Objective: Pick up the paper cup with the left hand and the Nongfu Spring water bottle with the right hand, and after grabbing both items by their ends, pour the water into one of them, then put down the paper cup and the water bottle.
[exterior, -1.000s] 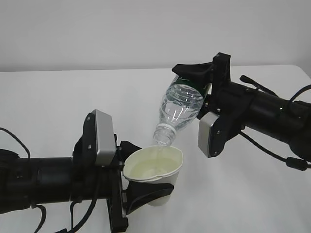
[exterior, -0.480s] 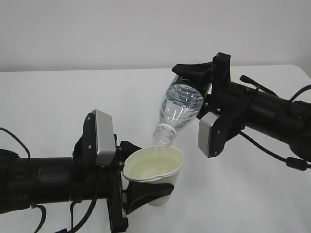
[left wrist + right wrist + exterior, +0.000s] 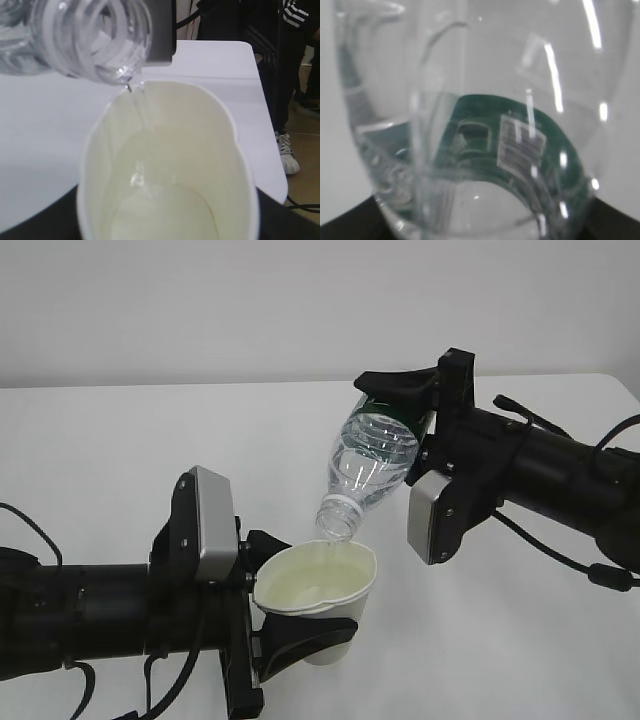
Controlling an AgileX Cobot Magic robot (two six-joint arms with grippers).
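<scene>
Exterior view, left jaws grasping dented paper cup (image 3: 318,592), right jaws grasping tilted bottle (image 3: 368,468)

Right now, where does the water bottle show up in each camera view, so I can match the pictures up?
Exterior view: the Nongfu Spring water bottle is right of centre, tilted neck-down over the paper cup.
Left wrist view: its neck and shoulder fill the top left, above the cup's rim.
Right wrist view: its body fills the whole picture, green label in the middle.
Shared landmark: the cup links the exterior and left wrist views; the right wrist view shows only the bottle.
</scene>
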